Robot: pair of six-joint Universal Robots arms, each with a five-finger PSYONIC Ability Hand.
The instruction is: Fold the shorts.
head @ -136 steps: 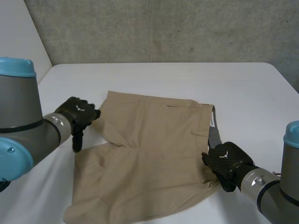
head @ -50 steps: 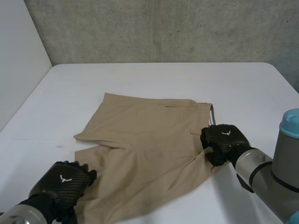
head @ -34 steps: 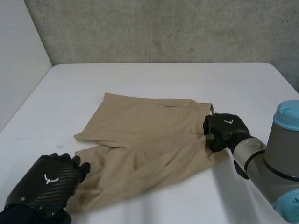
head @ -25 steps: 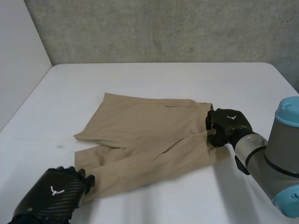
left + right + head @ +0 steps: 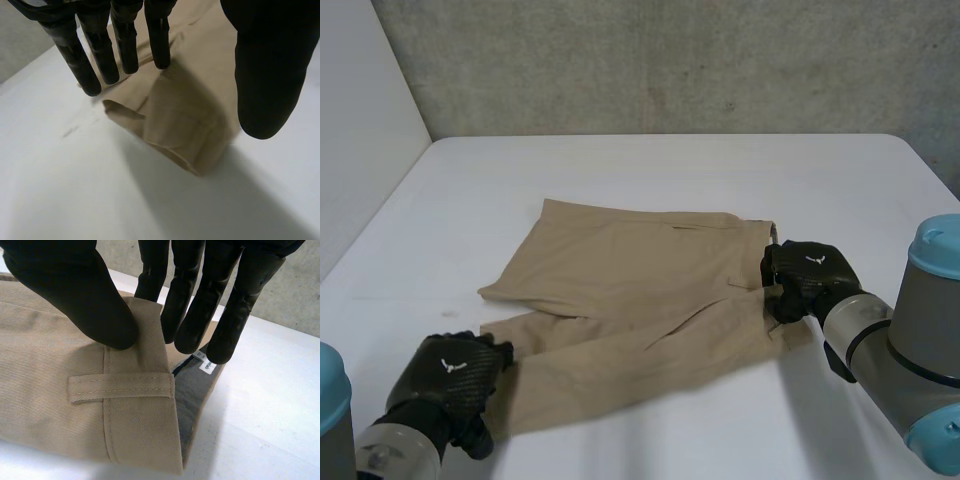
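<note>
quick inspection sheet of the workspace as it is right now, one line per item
surface: white table, carrying the shorts.
job's things: tan shorts, waistband end at the right hand, leg hems toward the left hand.
clutter: nothing seen.
hands: left hand open, fingers straight over the near leg's hem; right hand pinching the waistband between thumb and fingers.
cables: nothing seen.
surroundings: grey concrete wall behind the table.

A white surface (image 5: 670, 170) runs back to a rough grey concrete wall (image 5: 670, 60) (faintly mottled); a plain white wall (image 5: 360, 120) stands left.
</note>
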